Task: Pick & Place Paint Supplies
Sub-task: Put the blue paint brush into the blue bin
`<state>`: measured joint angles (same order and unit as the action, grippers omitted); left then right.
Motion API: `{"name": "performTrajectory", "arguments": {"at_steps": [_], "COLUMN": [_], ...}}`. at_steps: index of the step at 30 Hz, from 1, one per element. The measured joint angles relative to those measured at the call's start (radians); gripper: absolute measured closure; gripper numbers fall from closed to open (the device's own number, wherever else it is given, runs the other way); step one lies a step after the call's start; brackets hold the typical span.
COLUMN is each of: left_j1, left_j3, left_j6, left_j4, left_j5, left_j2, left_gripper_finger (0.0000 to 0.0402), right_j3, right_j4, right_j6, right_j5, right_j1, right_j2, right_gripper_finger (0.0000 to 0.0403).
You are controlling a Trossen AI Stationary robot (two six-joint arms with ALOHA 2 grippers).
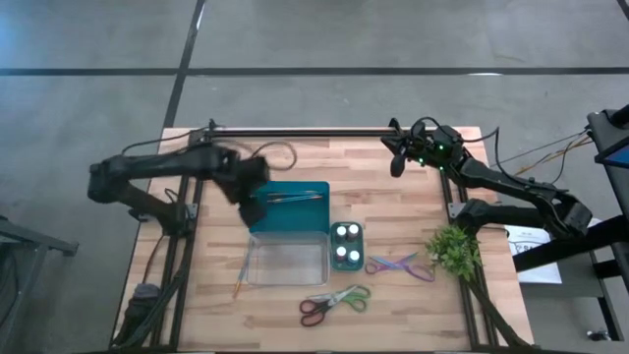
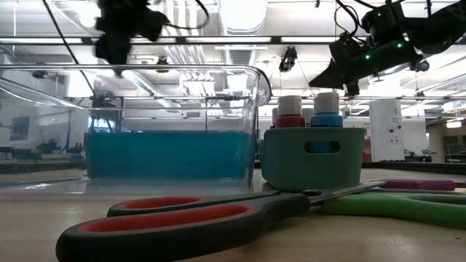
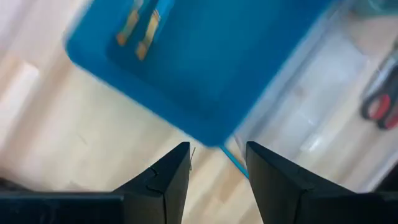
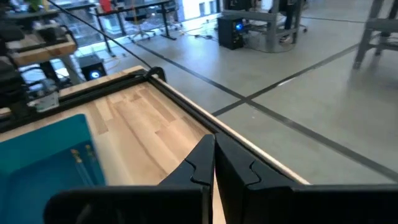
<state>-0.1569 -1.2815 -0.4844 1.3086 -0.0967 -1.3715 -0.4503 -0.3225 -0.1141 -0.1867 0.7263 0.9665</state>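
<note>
The left gripper (image 1: 252, 205) hangs over the left end of the teal tray (image 1: 295, 222), near the middle of the desk (image 1: 393, 295), its fingers (image 3: 171, 180) parted a moderate way with nothing between them. The right gripper (image 1: 397, 162) waits raised above the far right part of the desk, fingers pressed together and empty.

Two brushes (image 1: 295, 197) already lie in the teal tray, and one more thin brush rests on the wood at the left edge of the clear container (image 1: 287, 264). The paint bottles (image 1: 346, 245) stand white-capped in a small teal holder (image 2: 313, 164) just right of the clear container. The purple-handled scissors (image 1: 401, 265) lie right of that holder, the red-and-green scissors (image 1: 334, 303) nearer the front edge, and a green sprig (image 1: 453, 250) (no part of the job) sits towards the right edge.

The likely trouble lies with the brush on the wood: it is thin and lies against the container's wall, so descending fingers could strike the rim, shove the container, or close on air and roll the brush away.
</note>
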Motion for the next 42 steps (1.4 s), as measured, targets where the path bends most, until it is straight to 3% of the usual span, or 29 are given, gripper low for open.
{"name": "performTrajectory", "arguments": {"at_steps": [6, 11, 17, 23, 27, 33, 42], "left_j1": [0.233, 0.541, 0.951, 1.233, 1.275, 1.259, 1.231], "left_j3": [0.133, 0.233, 0.275, 0.275, 0.275, 0.265, 0.26], "left_j6": [-0.34, -0.705, -1.199, -1.565, -1.634, -1.561, -1.563], "left_j4": [-0.035, -0.153, -0.228, -0.244, -0.248, -0.282, -0.355], "left_j5": [0.001, 0.049, 0.279, 0.54, 0.558, 0.551, 0.499], "left_j2": [0.158, 0.253, 0.259, 0.162, 0.061, -0.067, -0.156], "left_gripper_finger": [0.0236, 0.0236, 0.0236, 0.0236, 0.0236, 0.0236, 0.0236], "right_j3": [0.0, 0.0, 0.0, 0.0, 0.0, 0.0, 0.008], "right_j4": [-0.006, -0.02, -0.03, -0.015, 0.012, 0.052, 0.088], "right_j6": [-0.013, -0.031, -0.036, -0.035, -0.025, -0.021, -0.014], "right_j5": [-0.003, -0.005, -0.008, -0.009, -0.008, -0.008, -0.008], "right_j1": [-0.046, -0.098, -0.136, -0.166, -0.182, -0.191, -0.192], "right_j2": [0.0, -0.003, -0.034, -0.072, -0.088, -0.102, -0.116], "right_gripper_finger": [0.0394, 0.0394, 0.0394, 0.0394, 0.0394, 0.0394, 0.0394]}}
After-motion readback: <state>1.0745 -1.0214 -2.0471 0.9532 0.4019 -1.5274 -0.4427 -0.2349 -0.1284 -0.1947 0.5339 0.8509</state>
